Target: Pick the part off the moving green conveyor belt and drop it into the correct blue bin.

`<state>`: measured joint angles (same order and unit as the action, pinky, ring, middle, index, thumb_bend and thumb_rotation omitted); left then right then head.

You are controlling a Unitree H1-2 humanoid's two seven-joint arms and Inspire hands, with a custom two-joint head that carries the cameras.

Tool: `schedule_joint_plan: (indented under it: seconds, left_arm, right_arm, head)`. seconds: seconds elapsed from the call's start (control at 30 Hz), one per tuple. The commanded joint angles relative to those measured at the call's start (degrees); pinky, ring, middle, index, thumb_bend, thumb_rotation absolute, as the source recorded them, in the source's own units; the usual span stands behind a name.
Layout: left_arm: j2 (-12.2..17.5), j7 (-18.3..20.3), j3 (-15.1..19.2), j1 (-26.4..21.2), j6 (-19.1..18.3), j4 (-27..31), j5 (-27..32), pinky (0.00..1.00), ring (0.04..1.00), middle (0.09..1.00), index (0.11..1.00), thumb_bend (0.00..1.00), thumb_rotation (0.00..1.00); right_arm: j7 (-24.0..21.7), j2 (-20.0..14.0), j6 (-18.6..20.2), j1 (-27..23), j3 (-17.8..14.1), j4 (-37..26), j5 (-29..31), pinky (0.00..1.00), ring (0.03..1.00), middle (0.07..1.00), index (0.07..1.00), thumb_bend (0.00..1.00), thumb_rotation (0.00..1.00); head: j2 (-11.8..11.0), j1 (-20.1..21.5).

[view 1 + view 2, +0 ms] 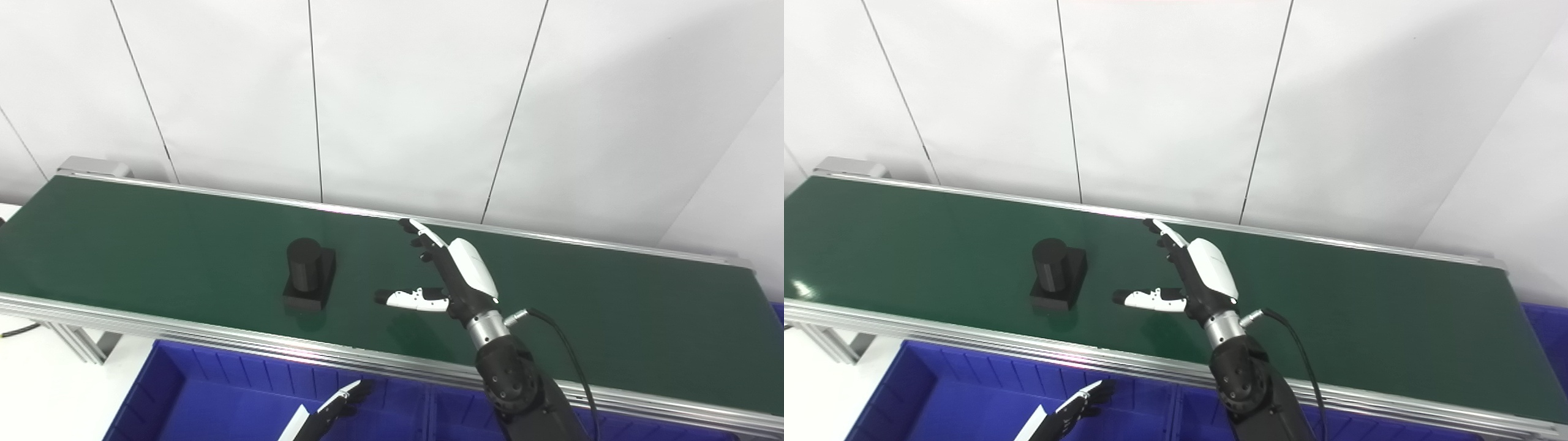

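Hovering over green conveyor belt [153,245]: right hand [450,275], fingers spread, thumb out toward left, holding nothing. Black part [310,274], cylinder upright on square base, resting on belt near front rail, left of right hand, apart from it. Left hand [334,407] low over blue bin [202,392]; only fingertips visible, grip unclear.

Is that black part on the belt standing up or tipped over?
Upright. The black part sits flat on its square base on the green belt, cylinder pointing up.
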<state>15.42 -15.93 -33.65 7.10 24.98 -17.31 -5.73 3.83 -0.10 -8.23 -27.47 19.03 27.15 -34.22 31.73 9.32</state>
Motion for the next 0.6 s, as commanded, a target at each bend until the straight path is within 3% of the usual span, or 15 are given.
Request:
schedule_joint_plan:
  seconds: [0.0,0.57]
  left_arm:
    - [0.6,-0.3,0.1,-0.1,1.9,1.5,-0.4,0.83,0.877,0.888,0.884,0.85,0.84]
    - [0.7,-1.3,-0.6,0.9,1.9,2.6,-1.0,0.84,0.88,0.894,0.885,0.84,0.84]
  right_arm:
    - [2.2,1.5,-0.1,-4.3,0.6,2.4,-0.6,0.74,0.845,0.896,0.901,0.84,0.57]
    - [8.2,5.2,-2.1,-14.5,3.5,23.1,-0.7,0.78,0.862,0.894,0.891,0.88,0.54]
  head:
    - [0.0,0.0]
    - [0.8,-1.1]
